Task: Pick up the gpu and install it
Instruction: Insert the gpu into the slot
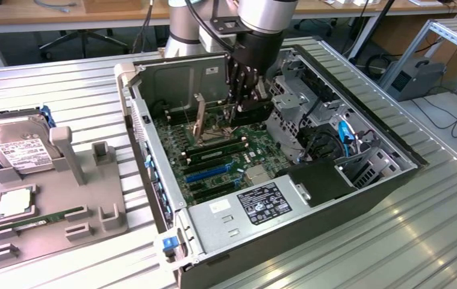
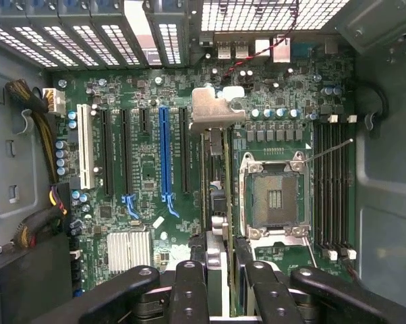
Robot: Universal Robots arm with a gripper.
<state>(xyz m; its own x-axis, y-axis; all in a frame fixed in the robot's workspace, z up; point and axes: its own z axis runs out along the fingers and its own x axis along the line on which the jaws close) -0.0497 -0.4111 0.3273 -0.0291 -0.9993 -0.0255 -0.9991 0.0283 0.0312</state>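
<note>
Above the motherboard (image 2: 149,169), inside the open computer case (image 1: 212,66), the gripper (image 1: 242,101) is clamped on the gpu (image 2: 213,182), which hangs edge-down with its silver bracket (image 2: 213,108) toward the case's rear wall. The card sits just beside the CPU socket (image 2: 274,196) — short of the blue slot (image 2: 164,152). Done well, the step means keeping the card upright and parallel to that slot, bracket lined up with the rear openings — no tilt.
</note>
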